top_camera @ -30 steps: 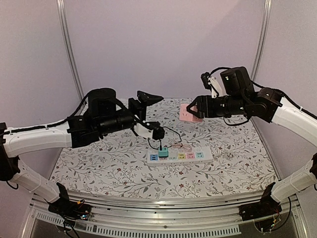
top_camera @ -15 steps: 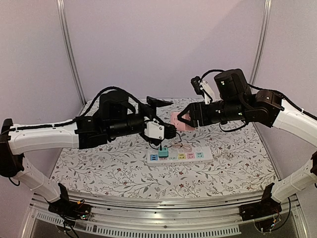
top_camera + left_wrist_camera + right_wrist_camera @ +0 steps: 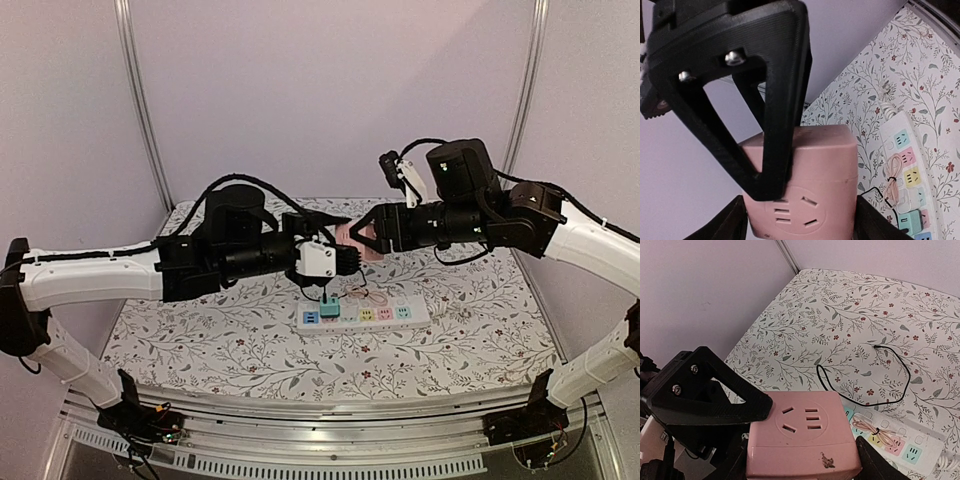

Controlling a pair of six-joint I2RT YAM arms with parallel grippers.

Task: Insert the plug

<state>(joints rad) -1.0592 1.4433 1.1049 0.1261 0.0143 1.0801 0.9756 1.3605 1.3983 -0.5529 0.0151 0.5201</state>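
**Pink plug block held in mid-air between two tools**

The pink plug block (image 3: pixel 805 437) is up in the air, clamped between the fingers of the right tool (image 3: pixel 802 460). It looks like a stiff, light plastic cube with smooth, probably slippery sides, so two flat opposite faces are the place to grip, clear of the holed face. The left tool (image 3: pixel 802 222) straddles it from the other side; I cannot tell whether it is gripping. Below both tools the power strip (image 3: pixel 365 314) lies on the counter (image 3: pixel 200 330).
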